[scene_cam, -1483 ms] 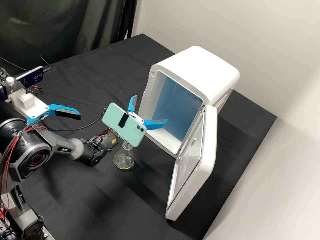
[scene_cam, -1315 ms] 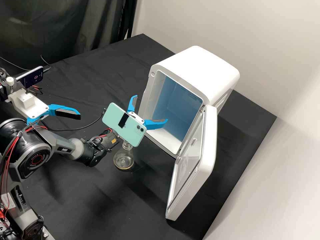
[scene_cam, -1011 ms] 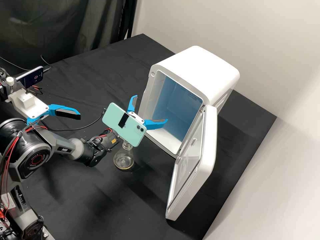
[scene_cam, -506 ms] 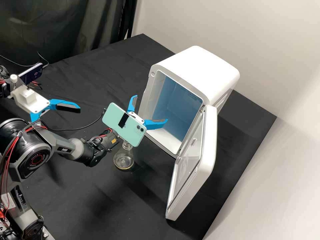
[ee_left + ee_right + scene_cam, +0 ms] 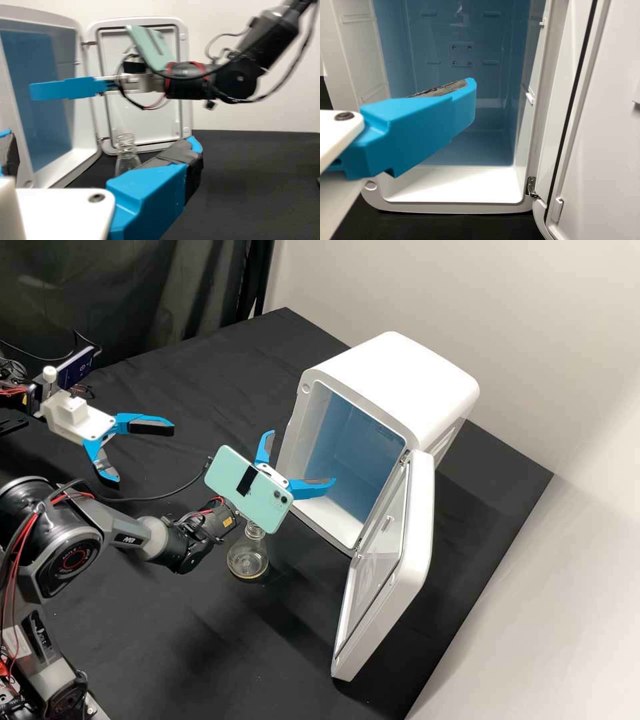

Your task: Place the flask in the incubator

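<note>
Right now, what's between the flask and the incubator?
Just bare bench, as the high view shows. The flask stands a little short of the incubator, whose door is open. The right gripper hangs open higher up, before the opening.

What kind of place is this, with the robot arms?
Most likely a robotics lab: a dark grey robot arm at a black bench, with a glass flask beside a small white incubator, its door open.

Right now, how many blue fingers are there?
4. The left arm's two fingers spread open above the bench; the right arm's two fingers spread open before the open incubator. None hidden.
</note>
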